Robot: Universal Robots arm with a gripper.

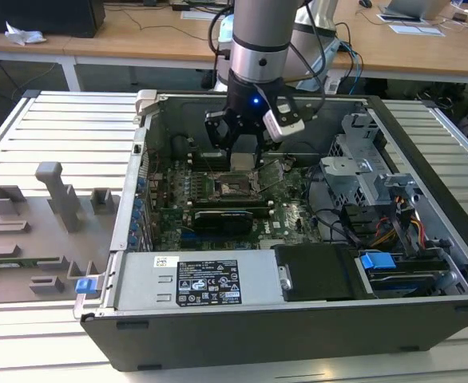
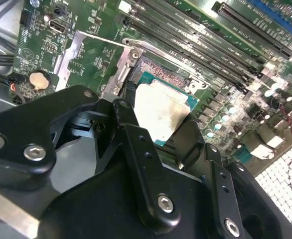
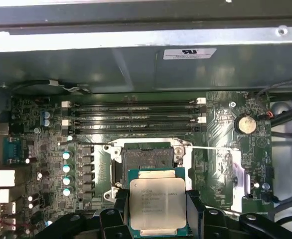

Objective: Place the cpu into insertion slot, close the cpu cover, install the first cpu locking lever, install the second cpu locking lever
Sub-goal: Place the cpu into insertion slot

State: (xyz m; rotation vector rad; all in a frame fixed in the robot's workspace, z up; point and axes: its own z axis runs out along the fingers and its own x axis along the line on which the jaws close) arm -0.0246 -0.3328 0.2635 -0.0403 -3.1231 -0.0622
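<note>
We find the fingers (image 3: 194,211) clenched on two opposite edges of the cpu (image 3: 156,199), which hangs above the motherboard, not yet seated. In the first wrist view the open insertion slot (image 3: 147,160) lies just beyond the chip, toward the memory slots (image 3: 136,113). The cpu cover (image 2: 68,55) stands swung aside.

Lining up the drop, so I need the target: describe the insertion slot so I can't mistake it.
Inside the open computer case, find the green motherboard. The insertion slot lies between the long black memory slots and the cpu held in the pincer. It alone is square, a dark field in a silver frame, not long and narrow.
</note>
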